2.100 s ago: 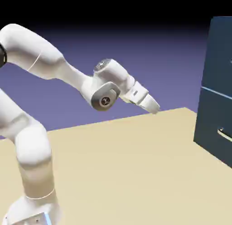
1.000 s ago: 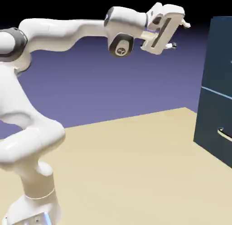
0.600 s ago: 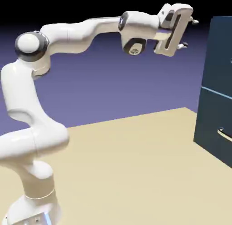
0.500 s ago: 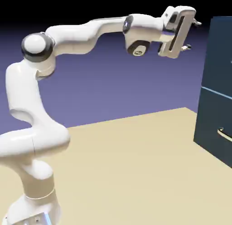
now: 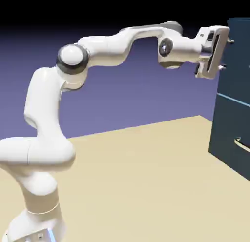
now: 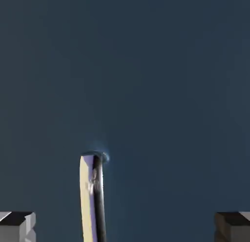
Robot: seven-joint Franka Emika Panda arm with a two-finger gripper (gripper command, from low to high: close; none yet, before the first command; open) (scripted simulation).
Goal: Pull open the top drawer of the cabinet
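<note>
The end effector (image 5: 226,54) has its fingertips spread wide, holding nothing, near the upper front of the cabinet (image 5: 237,124). The top drawer (image 5: 235,65) lies above the light-blue seam, and its handle (image 6: 93,199) runs between the fingertips in the hand view, nearer the left one. That offset could cause trouble: driving forward uncorrected, or closing off-centre, one finger might bump the handle or drag it sideways, and a shallow grip could slip once pulling starts. The hand view shows one end of the handle and the offset but little of the remaining gap; the exterior view shows the arm's reach above the worktop (image 5: 132,182), with most of that handle cut off.
</note>
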